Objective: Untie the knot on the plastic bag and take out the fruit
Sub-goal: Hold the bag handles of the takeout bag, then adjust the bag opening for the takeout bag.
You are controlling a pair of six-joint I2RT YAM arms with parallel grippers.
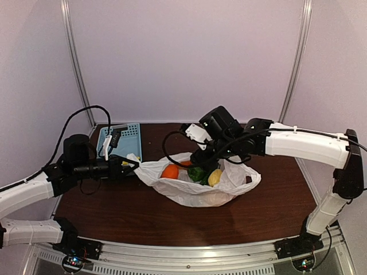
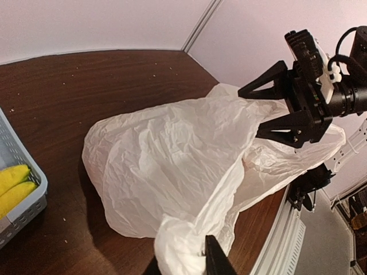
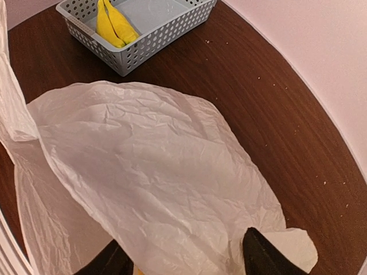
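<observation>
- Table (image 1: 143,212): dark wood top; everything listed below rests on it.
- Left gripper (image 2: 182,260): your jaws are pinched together on a bunched end of the plastic bag (image 1: 195,192), with white film wadded between the fingers.
- Plastic bag: thin, white and crinkled. It runs from your left jaws across to your right jaws and lies on the table with its mouth open upward.
- Right gripper (image 3: 183,258): your jaws stand apart and straddle the bag's rim. A sheet of film drapes between the fingers; you cannot tell whether either finger presses on it.
- Fruit (image 1: 196,173): inside the bag, below your right jaws.
  - Orange piece (image 1: 170,171): toward your left jaws.
  - Green piece: directly under your right jaws.
  - Yellow piece (image 1: 215,177): touching the green one, on the side away from your left jaws.
- Blue basket (image 1: 132,133): just beyond your left jaws, apart from the bag.
- Yellow bananas (image 3: 114,23): lying in the basket, against one wall.
</observation>
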